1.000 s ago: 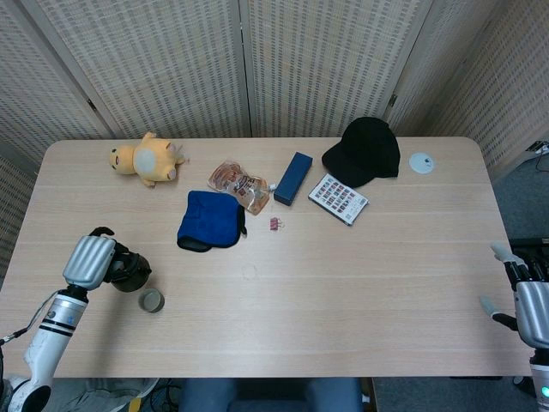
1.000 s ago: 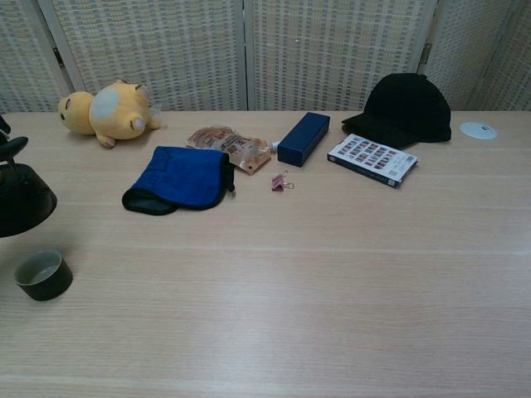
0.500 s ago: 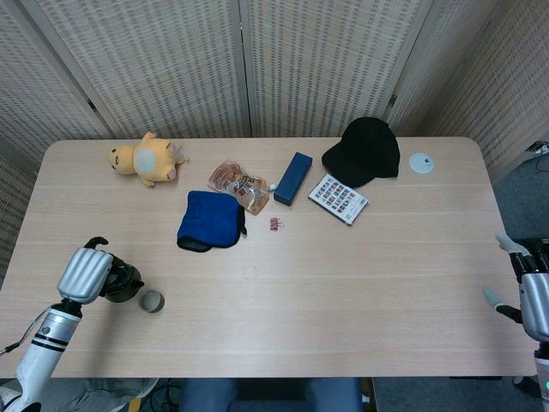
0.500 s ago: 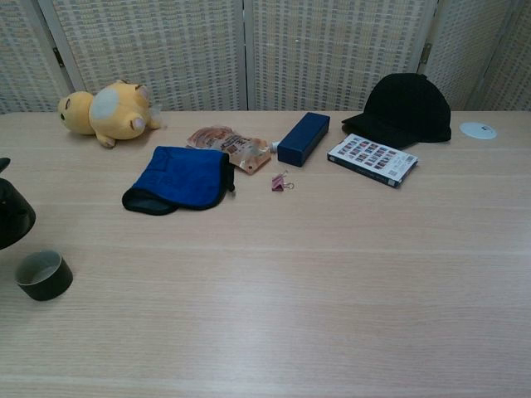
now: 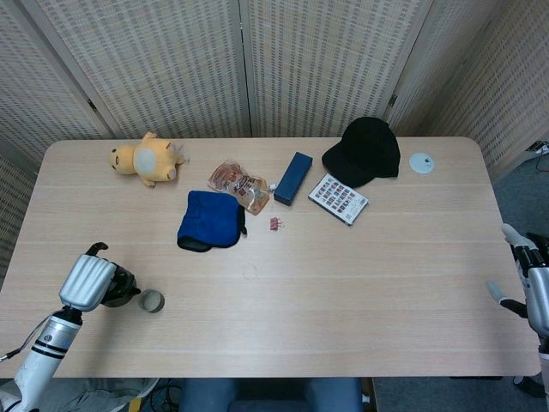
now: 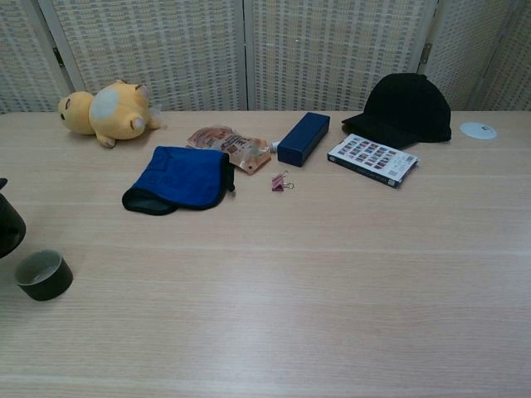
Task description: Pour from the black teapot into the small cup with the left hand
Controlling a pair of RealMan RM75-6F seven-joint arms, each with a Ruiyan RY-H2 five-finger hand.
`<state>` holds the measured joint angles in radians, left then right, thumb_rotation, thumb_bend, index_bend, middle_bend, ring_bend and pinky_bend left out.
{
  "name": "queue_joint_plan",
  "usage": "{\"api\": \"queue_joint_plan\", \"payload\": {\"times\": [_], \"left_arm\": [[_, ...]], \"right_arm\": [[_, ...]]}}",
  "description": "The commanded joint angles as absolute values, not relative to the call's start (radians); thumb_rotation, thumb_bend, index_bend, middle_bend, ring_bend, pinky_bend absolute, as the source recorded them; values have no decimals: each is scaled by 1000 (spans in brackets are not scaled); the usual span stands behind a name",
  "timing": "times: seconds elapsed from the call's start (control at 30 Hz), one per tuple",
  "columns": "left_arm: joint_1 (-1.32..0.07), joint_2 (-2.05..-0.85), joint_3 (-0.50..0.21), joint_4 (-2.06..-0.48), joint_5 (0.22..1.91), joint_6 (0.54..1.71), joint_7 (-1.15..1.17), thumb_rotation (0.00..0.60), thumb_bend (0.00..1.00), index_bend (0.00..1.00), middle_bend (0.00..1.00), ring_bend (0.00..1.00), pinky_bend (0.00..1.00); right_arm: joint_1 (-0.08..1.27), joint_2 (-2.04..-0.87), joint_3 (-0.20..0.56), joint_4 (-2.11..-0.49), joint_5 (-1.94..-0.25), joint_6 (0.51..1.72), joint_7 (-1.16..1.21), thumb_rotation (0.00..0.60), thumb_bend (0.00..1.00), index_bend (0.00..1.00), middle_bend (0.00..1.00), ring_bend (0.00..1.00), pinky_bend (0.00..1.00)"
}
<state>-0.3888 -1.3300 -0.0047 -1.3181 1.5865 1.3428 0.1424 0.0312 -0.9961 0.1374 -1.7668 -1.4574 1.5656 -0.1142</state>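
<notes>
Nearest, at the front-left corner of the pale wood-grain table (image 5: 343, 300): left hand (image 5: 87, 281), ribbed silver back uppermost, wrapped around the black teapot (image 5: 120, 288) and holding it close to the left table edge. Teapot mostly hidden under the hand in the head view; only a dark rounded sliver at the frame's left edge in the chest view, so its tilt cannot be told. Just right of it, apart from the hand: small cup (image 6: 43, 274), a squat dark-olive cylinder with a glazed, paler inside, upright on the table.

At the front-right, off the table's edge: right hand (image 5: 533, 290), silver, fingers spread, holding nothing.

Across the middle, a broad band of bare smooth tabletop between the cup and the right edge.

Farther back, in a loose row: folded blue cloth (image 6: 180, 177) with dark trim, soft and rumpled; tiny pink binder clip (image 6: 280, 182); crinkled orange-and-clear snack packet (image 6: 229, 145); long navy box (image 6: 303, 138) lying at an angle; flat rectangular card of coloured squares (image 6: 372, 159). Near the far-left edge, a yellow plush toy (image 6: 104, 111) on its side. Near the far-right, a black cap (image 6: 407, 107), matte fabric, domed, and a small white disc (image 6: 478, 130) beside it.

Behind the table, woven cane screen panels (image 5: 206, 60).
</notes>
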Motion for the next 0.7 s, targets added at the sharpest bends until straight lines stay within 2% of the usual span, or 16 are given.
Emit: {"api": "queue_joint_plan", "payload": {"times": [0.03, 0.43, 0.7], "left_arm": [[-387, -1346, 3, -1291, 1608, 1355, 160, 399, 469, 1000, 1000, 951, 278], [-389, -1413, 14, -1181, 1683, 1413, 216, 468, 469, 1000, 1000, 950, 277], [-395, -1424, 30, -1159, 1722, 1421, 245, 463, 469, 1000, 1000, 950, 277]], "right_arm": [[31, -996, 136, -1766, -1456, 1566, -114, 600, 160, 162, 277, 159, 180], [23, -995, 131, -1771, -1453, 1576, -117, 600, 160, 162, 277, 159, 180], [20, -994, 129, -1774, -1453, 1582, -117, 600, 160, 162, 277, 159, 180]]}}
